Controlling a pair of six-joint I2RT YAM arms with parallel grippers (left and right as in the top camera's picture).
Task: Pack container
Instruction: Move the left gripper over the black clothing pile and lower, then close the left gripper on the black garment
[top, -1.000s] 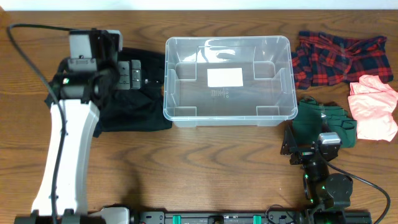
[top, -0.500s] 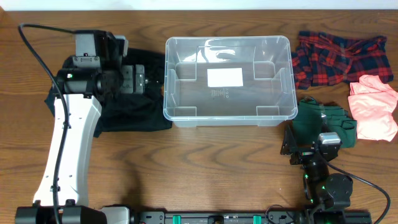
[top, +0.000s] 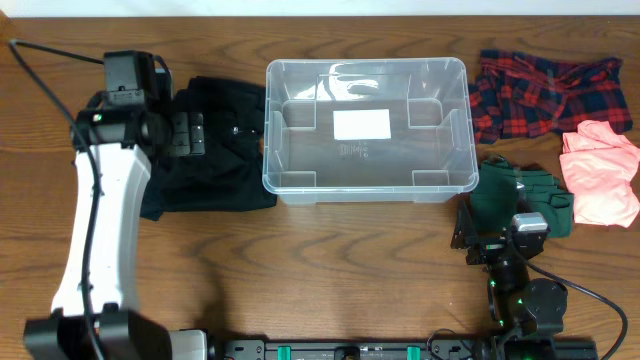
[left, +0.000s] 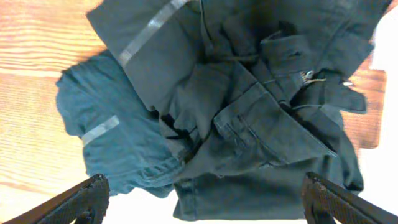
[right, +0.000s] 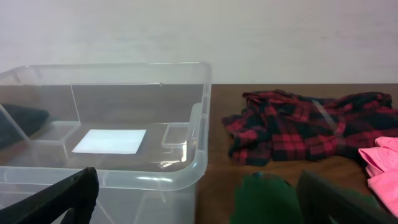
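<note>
Overhead, the brown wooden surface (top: 330, 260) carries everything. The container (top: 300, 150), clear plastic with rounded corners, sits upright near the far middle of the surface with nothing inside it. A white label (top: 361, 124) shows through its bottom.

The left arm (top: 100, 230), white with a black wrist, reaches from the near edge up the left side, and its head hangs over a heap of dark clothes (top: 225, 170). That heap lies right against the container's left wall. In the left wrist view it shows as black trousers (left: 249, 124) crumpled over a dark teal garment (left: 112, 143) with grey strips. The left jaws are spread wide, with one fingertip (left: 87, 199) in each lower corner of the view and nothing between them.

To the right of the container, a red and navy plaid garment (top: 545, 92) lies at the far side. A pink garment (top: 600, 170) lies nearer, by the right edge, and a dark green garment (top: 520, 200) sits just off the container's near right corner.

The right arm (top: 520, 280) stays folded low at the near right, next to the green cloth. Its jaws are also spread wide and hold nothing, with the fingertips (right: 62, 196) framing the container's rim and the plaid garment.
</note>
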